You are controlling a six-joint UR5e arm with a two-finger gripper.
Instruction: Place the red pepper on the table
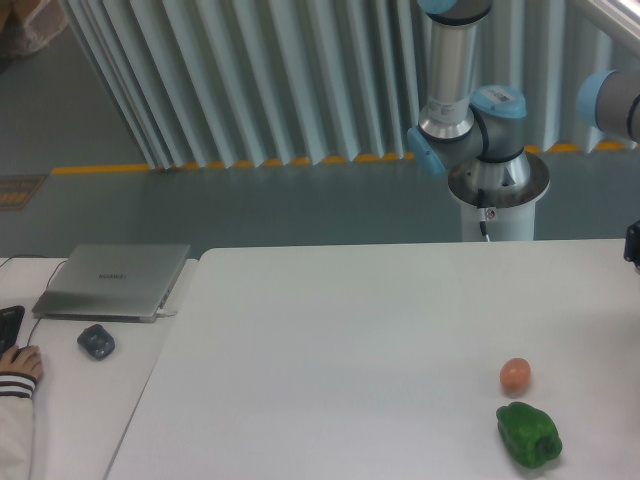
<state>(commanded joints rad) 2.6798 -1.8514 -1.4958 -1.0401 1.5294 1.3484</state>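
At the far left, on the narrow white desk (pixel 80 420): a striped sleeve cuff (pixel 12 388) beside the corner of a dark keyboard (pixel 8 328); just to the right, a dark mouse (pixel 96 342); behind it, a closed grey laptop (pixel 112 280), tilted slightly against the desk edge.

Across the middle, the table (pixel 330 340), wide, white and bare over most of its surface; behind its far edge, the arm's round base (pixel 497 185) and upright grey column with blue joint caps.

Toward the right front of the table, a small orange-pink ball (pixel 515 375); just beside it and nearer the camera, the green pepper (pixel 529 435), lying on its side, long axis running diagonally from back left to front right.

At the extreme right edge, above the table's far corner, only a dark sliver of the gripper (pixel 634 244), cut off by the frame; cannot tell whether spread or closed, nor whether grasping anything.

No sight of the red pepper anywhere in this view; position relative to the gripper, pointing direction and long axis impossible to tell.
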